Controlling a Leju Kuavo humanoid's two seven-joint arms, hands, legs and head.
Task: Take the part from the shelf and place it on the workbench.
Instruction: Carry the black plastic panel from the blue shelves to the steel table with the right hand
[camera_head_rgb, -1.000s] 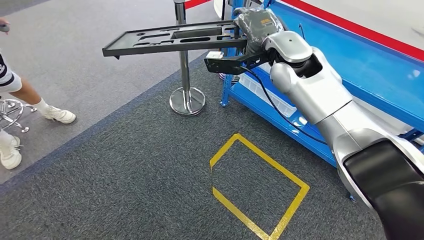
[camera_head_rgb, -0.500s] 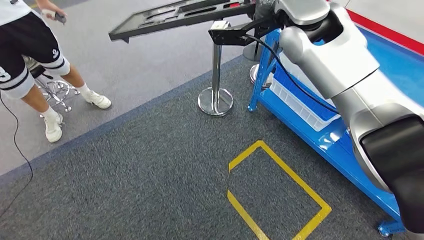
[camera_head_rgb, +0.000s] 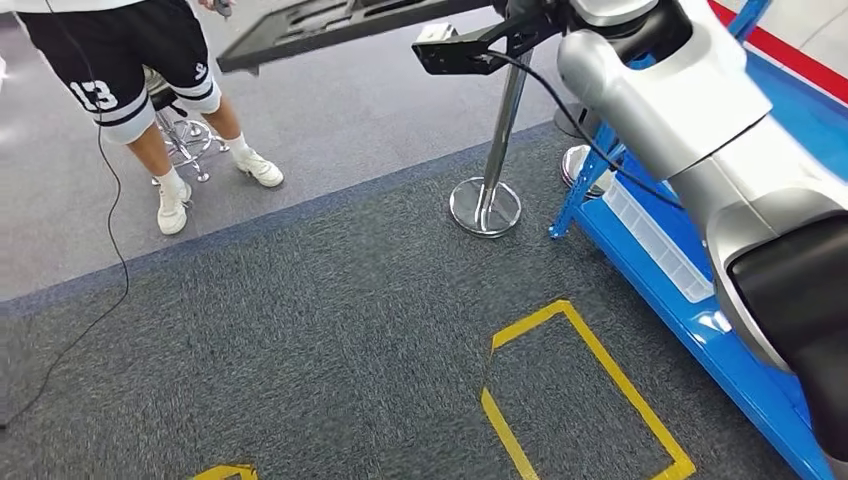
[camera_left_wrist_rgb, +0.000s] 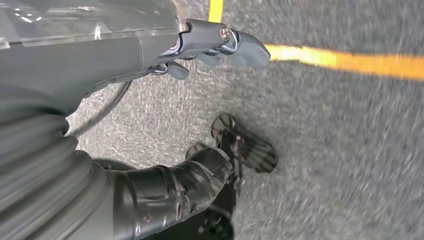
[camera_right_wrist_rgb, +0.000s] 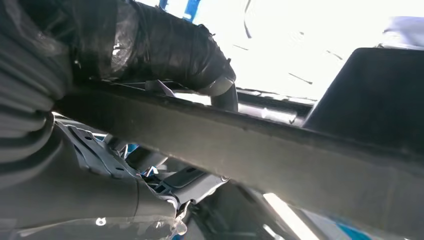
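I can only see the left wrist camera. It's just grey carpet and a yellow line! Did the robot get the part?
Observer: Yes. In the right wrist view, the right hand grips the edge of the black part, thumb over the top.
Operator: Is it high up or down low?
Observer: High. The head view shows it held flat, above the carpet and above a silver barrier post.
Operator: Is anybody close by?
Observer: A person in black shorts stands by a stool on the robot's left, beyond the part's far end. The blue shelf is on the robot's right.
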